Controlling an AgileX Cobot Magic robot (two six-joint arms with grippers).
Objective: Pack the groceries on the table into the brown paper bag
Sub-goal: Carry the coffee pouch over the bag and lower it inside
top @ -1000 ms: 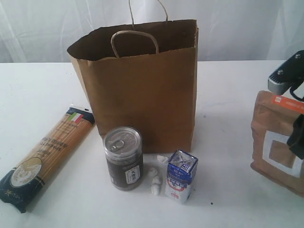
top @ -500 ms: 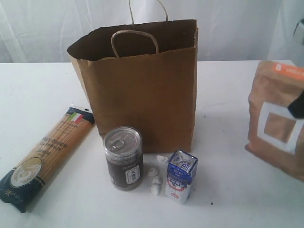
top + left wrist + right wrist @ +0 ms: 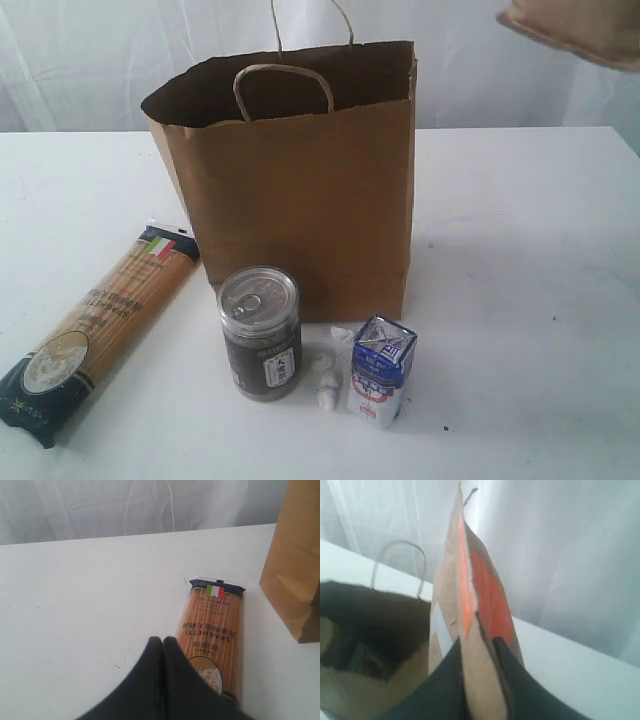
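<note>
The brown paper bag [image 3: 295,190] stands open on the white table [image 3: 520,260]. In front of it stand a dark can [image 3: 260,332] and a blue-white mini carton [image 3: 381,370]; the long spaghetti packet [image 3: 95,325] lies at the left. My right gripper [image 3: 476,647] is shut on the brown pouch with orange label [image 3: 470,605], held high to the right of the bag; only the pouch's lower edge [image 3: 575,25] shows in the exterior view. My left gripper [image 3: 162,641] is shut and empty, well above the table, short of the spaghetti packet [image 3: 212,625]. The tan-lidded jar and yellow spice jar are not clearly visible.
Small white crumpled bits [image 3: 327,375] lie between the can and the carton. A white curtain [image 3: 100,60] hangs behind the table. Dim shapes lie inside the bag [image 3: 355,655].
The right gripper has lifted the brown pouch from the table's right side up and toward the bag, nearly out of the exterior view. The other groceries have not moved.
</note>
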